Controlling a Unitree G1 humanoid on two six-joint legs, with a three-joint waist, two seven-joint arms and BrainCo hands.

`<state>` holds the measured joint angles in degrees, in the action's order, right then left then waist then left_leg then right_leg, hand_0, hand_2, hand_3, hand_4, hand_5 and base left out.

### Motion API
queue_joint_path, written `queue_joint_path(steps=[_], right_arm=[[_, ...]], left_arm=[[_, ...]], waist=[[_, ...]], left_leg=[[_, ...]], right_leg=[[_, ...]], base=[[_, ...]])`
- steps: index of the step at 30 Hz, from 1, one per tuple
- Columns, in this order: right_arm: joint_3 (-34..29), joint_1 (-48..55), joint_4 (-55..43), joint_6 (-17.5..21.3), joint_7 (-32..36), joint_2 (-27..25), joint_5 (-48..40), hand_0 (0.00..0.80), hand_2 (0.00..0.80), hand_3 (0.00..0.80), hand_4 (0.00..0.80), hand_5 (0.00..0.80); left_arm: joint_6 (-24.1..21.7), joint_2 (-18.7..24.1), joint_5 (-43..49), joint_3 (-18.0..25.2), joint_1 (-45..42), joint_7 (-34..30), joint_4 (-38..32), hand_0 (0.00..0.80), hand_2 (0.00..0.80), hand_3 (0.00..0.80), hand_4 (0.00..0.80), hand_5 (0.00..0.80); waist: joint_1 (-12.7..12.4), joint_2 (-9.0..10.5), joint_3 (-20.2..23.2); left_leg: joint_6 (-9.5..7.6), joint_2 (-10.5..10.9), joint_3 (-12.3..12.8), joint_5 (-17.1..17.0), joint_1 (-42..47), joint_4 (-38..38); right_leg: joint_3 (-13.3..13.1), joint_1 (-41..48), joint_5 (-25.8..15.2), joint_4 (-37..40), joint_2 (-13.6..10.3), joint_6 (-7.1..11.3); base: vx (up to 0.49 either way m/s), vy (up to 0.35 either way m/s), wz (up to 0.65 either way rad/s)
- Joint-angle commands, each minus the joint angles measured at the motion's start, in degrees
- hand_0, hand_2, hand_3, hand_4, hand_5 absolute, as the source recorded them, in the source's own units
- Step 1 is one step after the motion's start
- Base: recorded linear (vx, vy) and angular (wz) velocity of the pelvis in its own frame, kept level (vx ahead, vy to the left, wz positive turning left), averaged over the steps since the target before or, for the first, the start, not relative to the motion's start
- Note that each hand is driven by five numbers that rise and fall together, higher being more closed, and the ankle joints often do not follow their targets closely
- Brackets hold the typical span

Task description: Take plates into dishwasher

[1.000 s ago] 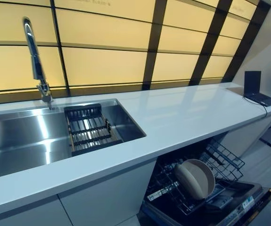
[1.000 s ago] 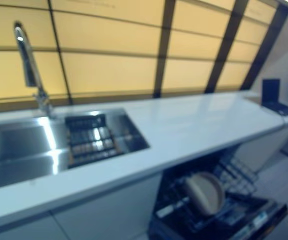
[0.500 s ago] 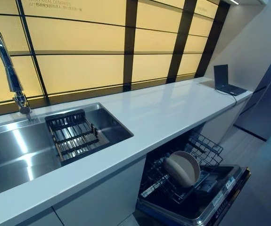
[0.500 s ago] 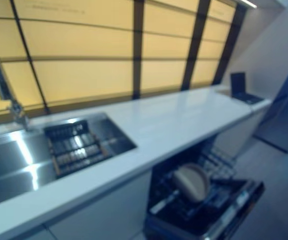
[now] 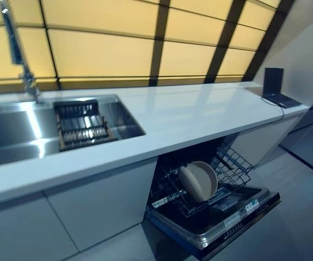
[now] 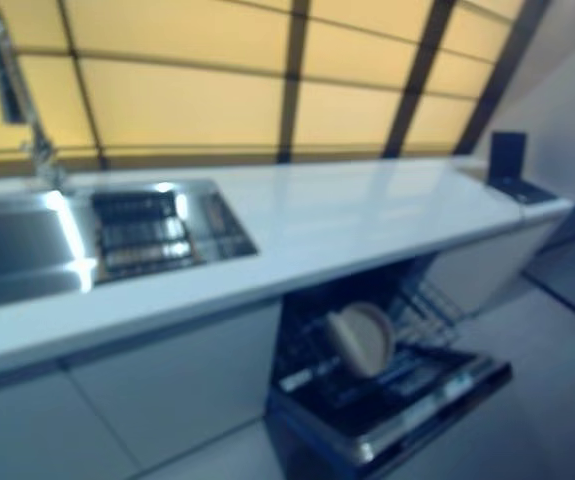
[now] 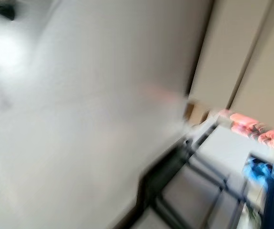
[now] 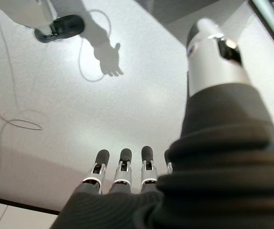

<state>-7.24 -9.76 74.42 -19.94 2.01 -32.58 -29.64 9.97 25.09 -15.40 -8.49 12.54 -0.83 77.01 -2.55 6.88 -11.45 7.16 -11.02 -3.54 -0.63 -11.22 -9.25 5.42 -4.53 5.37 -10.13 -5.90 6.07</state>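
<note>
Left eye view gives me a long white counter (image 5: 189,117) running across the middle of the frame, with a steel sink (image 5: 14,130) set into it at the left and a tap (image 5: 16,51) rising at the upper left edge. A dark rack (image 5: 81,124) sits in the right part of the sink. Behind the counter I see a wall of yellow panels (image 5: 107,54) split by dark bars. At the far right end of the counter a small dark laptop (image 5: 277,87) stands open. Below the counter, lower centre right of the frame, the dishwasher (image 5: 213,217) has its door folded down and its wire basket (image 5: 229,168) pulled out. The plates (image 5: 197,181) stand upright on edge in that basket, close together, tan in colour; I cannot tell how many there are. In the right wrist view my right hand (image 8: 127,167) hangs over pale floor with its fingers straight and side by side and the thumb (image 8: 213,57) held apart, holding nothing. The left wrist view is smeared and shows no hand, so I cannot tell how the left hand stands.
</note>
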Motion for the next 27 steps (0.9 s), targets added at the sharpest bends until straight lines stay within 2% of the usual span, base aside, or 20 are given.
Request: queue_joint_path(steps=[1, 5, 6, 7, 9, 12, 13, 14, 15, 16, 17, 18, 19, 20, 22, 23, 24, 25, 26, 27], right_arm=[[1.22, -0.2, -1.59, 1.88, -0.37, -0.76, -3.37, 0.0, 0.0, 0.0, 0.0, 0.0], [2.23, 0.01, -0.74, 2.58, -1.17, 0.81, -2.9, 0.0, 0.0, 0.0, 0.0, 0.0], [2.31, 0.38, -0.89, 3.12, -1.34, 0.94, -0.92, 0.0, 0.0, 0.0, 0.0, 0.0], [2.58, 0.49, -1.14, 2.97, -1.36, 0.81, -0.46, 0.0, 0.0, 0.0, 0.0, 0.0], [2.84, 0.43, -1.21, 2.99, -1.35, 0.61, -0.32, 0.0, 0.0, 0.0, 0.0, 0.0], [2.29, 0.74, -1.44, 4.63, -1.85, 0.99, -3.33, 0.0, 0.0, 0.0, 0.0, 0.0], [1.14, 1.41, -1.86, 6.16, -2.83, 1.88, -6.88, 0.0, 0.0, 0.0, 0.0, 0.0], [0.68, 1.78, -2.05, 6.97, -2.86, 2.2, -9.26, 0.0, 0.0, 0.0, 0.0, 0.0], [-0.37, 2.31, -2.57, 7.93, -2.99, 3.25, -13.33, 0.0, 0.0, 0.0, 0.0, 0.0], [-0.82, 2.63, -2.98, 8.41, -3.55, 4.05, -15.46, 0.0, 0.0, 0.0, 0.0, 0.0], [-1.74, 3.08, -2.97, 9.91, -4.01, 5.1, -19.39, 0.0, 0.0, 0.0, 0.0, 0.0], [-2.25, 3.19, -2.93, 10.19, -3.87, 5.48, -19.94, 0.0, 0.0, 0.0, 0.0, 0.0], [-3.58, 3.42, -2.74, 10.71, -3.56, 6.05, -21.01, 0.0, 0.0, 0.0, 0.0, 0.0], [-5.34, 3.71, -2.94, 11.38, -4.04, 6.41, -22.38, 0.0, 0.0, 0.0, 0.0, 0.0], [-6.34, 4.22, -3.21, 10.79, -4.32, 6.24, -21.73, 0.0, 0.0, 0.0, 0.0, 0.0], [-6.38, 4.28, -3.28, 10.62, -4.41, 6.2, -21.59, 0.0, 0.0, 0.0, 0.0, 0.0], [-6.28, 4.31, -3.17, 10.19, -4.42, 5.82, -19.79, 0.0, 0.0, 0.0, 0.0, 0.0], [-6.06, 4.3, -3.03, 10.29, -4.28, 5.54, -19.18, 0.0, 0.0, 0.0, 0.0, 0.0], [-6.06, 4.3, -3.03, 10.29, -4.28, 5.54, -19.18, 0.0, 0.0, 0.0, 0.0, 0.0], [-5.06, 3.75, -3.43, 11.05, -5.87, 4.87, -18.61, 0.0, 0.0, 0.0, 0.0, 0.0]], left_arm=[[-0.01, 0.35, -1.11, 0.2, 1.32, -0.19, 0.38, 0.0, 0.0, 0.0, 0.0, 0.0], [-0.82, -1.97, -3.74, 0.09, 0.61, 2.15, 0.87, 0.0, 0.0, 0.0, 0.0, 0.0], [-1.36, -2.53, -4.02, 0.54, -0.55, 2.25, 1.06, 0.0, 0.0, 0.0, 0.0, 0.0], [-1.84, -2.82, -4.35, 0.84, -1.35, 2.41, 1.08, 0.0, 0.0, 0.0, 0.0, 0.0], [-2.3, -3.13, -5.58, 1.13, -2.11, 2.74, 1.07, 0.0, 0.0, 0.0, 0.0, 0.0], [-1.98, -4.27, -7.55, 2.47, -3.74, 2.98, 0.79, 0.0, 0.0, 0.0, 0.0, 0.0], [-1.58, -4.98, -7.5, 2.94, -4.39, 2.64, 0.71, 0.0, 0.0, 0.0, 0.0, 0.0], [-1.56, -5.12, -7.34, 3.1, -4.64, 2.27, 0.69, 0.0, 0.0, 0.0, 0.0, 0.0], [-1.88, -5.74, -6.95, 3.45, -5.2, 1.76, 0.83, 0.0, 0.0, 0.0, 0.0, 0.0], [-2.01, -6.08, -6.89, 3.61, -5.54, 1.48, 0.82, 0.0, 0.0, 0.0, 0.0, 0.0], [-2.13, -6.64, -6.64, 3.79, -6.11, 0.98, 1.05, 0.0, 0.0, 0.0, 0.0, 0.0], [-2.31, -6.92, -6.35, 3.9, -6.35, 0.86, 1.2, 0.0, 0.0, 0.0, 0.0, 0.0], [-2.83, -7.54, -5.39, 4.27, -6.82, 0.72, 1.61, 0.0, 0.0, 0.0, 0.0, 0.0], [-3.52, -8.28, -4.36, 4.36, -7.49, 0.62, 2.23, 0.0, 0.0, 0.0, 0.0, 0.0], [-4.22, -8.86, -2.83, 4.72, -8.12, 0.27, 3.0, 0.0, 0.0, 0.0, 0.0, 0.0], [-4.49, -8.93, -2.7, 4.75, -8.22, 0.23, 3.12, 0.0, 0.0, 0.0, 0.0, 0.0], [-5.12, -8.84, -2.2, 4.64, -8.33, 0.08, 3.18, 0.0, 0.0, 0.0, 0.0, 0.0], [-5.08, -8.74, -2.03, 4.18, -8.08, -0.02, 3.05, 0.0, 0.0, 0.0, 0.0, 0.0], [-5.08, -8.74, -2.03, 4.18, -8.08, -0.02, 3.05, 0.0, 0.0, 0.0, 0.0, 0.0], [-5.01, -8.64, -0.62, 2.12, -6.4, 0.06, 2.19, 0.0, 0.0, 0.0, 0.0, 0.0]], waist=[[-1.03, -0.23, -3.06], [-1.77, -1.94, -3.54], [-2.0, -2.46, -3.54], [-2.09, -2.75, -3.46], [-2.12, -2.99, -3.44], [-1.94, -3.47, -3.5], [-1.47, -3.78, -3.54], [-1.3, -3.82, -3.63], [-0.82, -3.56, -3.65], [-0.41, -3.06, -3.64], [0.04, -2.24, -3.65], [0.2, -1.9, -3.59], [0.57, -1.3, -3.31], [1.22, -0.97, -2.65], [1.92, -1.9, -1.6], [1.98, -2.11, -1.47], [2.04, -3.24, -1.02], [2.31, -3.71, -0.71], [2.31, -3.71, -0.71], [2.75, -4.09, -0.92]], left_leg=[[-7.13, 3.54, 2.08, 0.41, 0.81, 0.39], [-4.65, 1.44, 1.49, -5.0, 0.16, 6.41], [-3.54, 0.24, 1.45, -7.15, 0.06, 8.37], [-2.91, -0.6, 1.62, -8.77, 0.18, 10.04], [-2.42, -1.35, 1.95, -10.01, 0.38, 11.92], [-1.94, -2.29, 4.14, -10.78, 0.02, 13.85], [-1.94, -2.45, 7.67, -10.95, 0.29, 12.16], [-2.0, -2.47, 8.77, -10.62, 0.17, 10.75], [-2.46, -1.88, 11.01, -8.67, 0.05, 6.01], [-3.13, -1.0, 12.17, -6.26, -0.29, 1.48], [-4.3, 0.62, 13.28, -2.09, -0.22, -4.28], [-4.82, 1.3, 13.62, -0.55, -0.03, -6.28], [-5.96, 3.26, 14.27, 2.84, 1.23, -8.69], [-7.0, 6.62, 14.45, 6.15, 3.86, -11.25], [-7.09, 9.96, 11.89, 7.63, 8.0, -8.54], [-7.06, 10.51, 11.18, 7.73, 8.59, -7.72], [-7.14, 12.28, 8.25, 7.67, 11.64, -1.71], [-7.05, 12.65, 7.47, 6.89, 12.56, 1.74], [-7.05, 12.65, 7.47, 6.89, 12.56, 1.74], [-7.46, 13.9, 6.9, 5.74, 13.82, 7.09]], right_leg=[[-2.3, 4.52, -3.14, 1.75, -3.93, 2.03], [-0.07, 6.42, 0.39, 1.43, -0.71, -0.65], [0.8, 6.9, 1.53, 1.23, 0.88, -2.2], [1.14, 7.07, 1.86, 1.28, 1.88, -2.94], [1.4, 7.17, 2.02, 1.56, 2.94, -3.64], [2.88, 7.82, 1.53, 2.91, 4.93, -4.56], [3.82, 8.5, 1.16, 3.91, 5.55, -4.78], [4.22, 8.76, 1.12, 4.16, 5.6, -4.94], [5.46, 8.93, 0.56, 4.75, 5.08, -5.34], [6.21, 8.73, 0.01, 5.27, 4.44, -5.6], [7.47, 8.56, -0.88, 6.21, 3.24, -5.72], [7.89, 8.42, -1.41, 6.75, 2.82, -5.68], [8.78, 7.93, -2.5, 7.55, 1.94, -5.32], [9.39, 6.9, -3.69, 8.5, 1.47, -4.95], [9.51, 5.49, -3.97, 8.21, 2.66, -4.84], [9.38, 5.24, -3.98, 8.06, 2.95, -4.83], [8.92, 3.89, -3.91, 6.89, 4.34, -4.73], [8.98, 3.1, -4.37, 6.89, 4.95, -4.77], [8.98, 3.1, -4.37, 6.89, 4.95, -4.77], [9.83, 1.42, -6.25, 7.67, 5.32, -4.08]], base=[[-0.194, -0.219, 0.31], [-0.236, -0.341, 0.29], [-0.163, -0.375, 0.04], [-0.113, -0.292, 0.12], [-0.073, -0.203, 0.22], [-0.141, -0.28, 0.1], [-0.171, -0.244, 0.24], [-0.198, -0.214, 0.35], [-0.178, -0.153, 0.43], [-0.225, -0.174, 0.65], [-0.172, -0.12, 0.61], [-0.171, -0.086, 0.66], [-0.174, -0.044, 0.72], [-0.19, -0.01, 0.69], [-0.138, 0.042, 0.52], [-0.127, 0.076, 0.28], [-0.124, 0.065, 0.22], [-0.108, 0.056, 0.11], [-0.233, 0.032, 0.57], [-0.273, 0.012, 0.5]])
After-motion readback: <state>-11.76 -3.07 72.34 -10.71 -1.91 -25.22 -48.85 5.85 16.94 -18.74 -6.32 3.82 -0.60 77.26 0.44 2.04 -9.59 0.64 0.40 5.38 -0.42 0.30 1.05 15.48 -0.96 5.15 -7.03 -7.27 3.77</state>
